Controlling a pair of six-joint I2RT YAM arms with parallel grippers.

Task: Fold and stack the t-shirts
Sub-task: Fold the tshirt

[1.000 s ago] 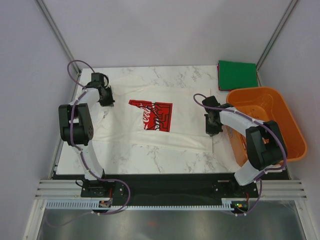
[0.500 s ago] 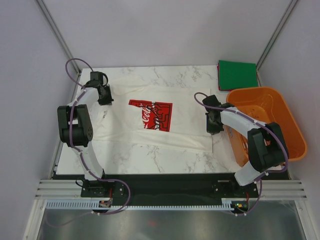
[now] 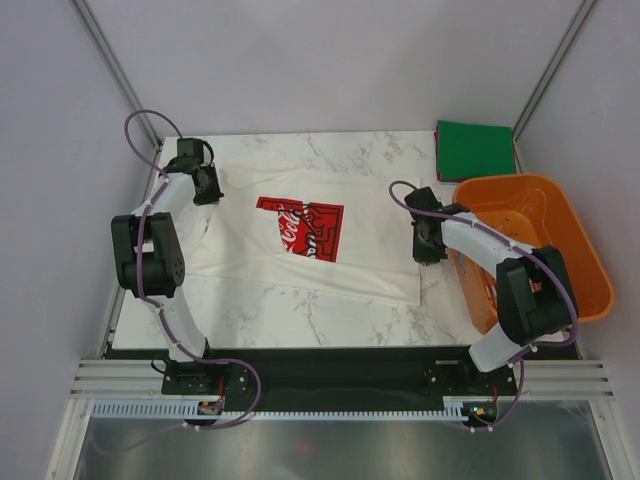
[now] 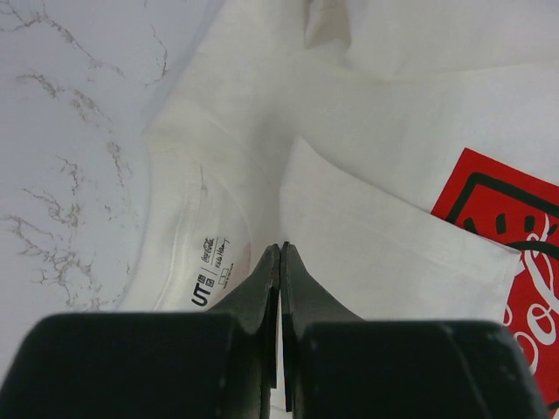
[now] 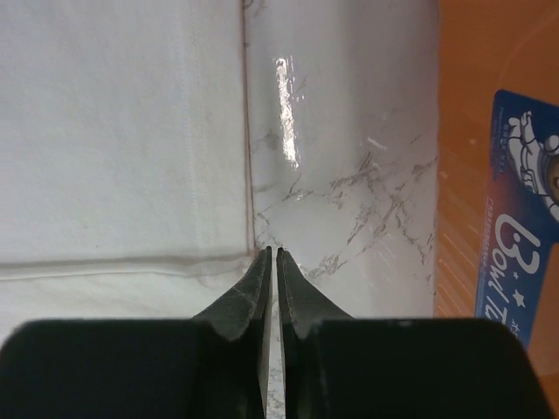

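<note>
Left gripper (image 4: 280, 247), jaws shut, appears to pinch the white tee (image 3: 250, 250) by its collar at the table's (image 3: 350, 150) far left. The tee lies flat, red print (image 3: 300, 228) up, likely drawn out lengthwise so that it can be folded. Right gripper (image 5: 269, 250) sits at the hem corner with its jaws nearly together, a hairline slit between them. Whether they nip the cloth cannot be told. The green tee (image 3: 475, 148), folded square, rests in the far right corner, probably as the stack's base. The basket (image 3: 500, 183) stands just beside it. Count: two tees, two grippers, one basket.
</note>
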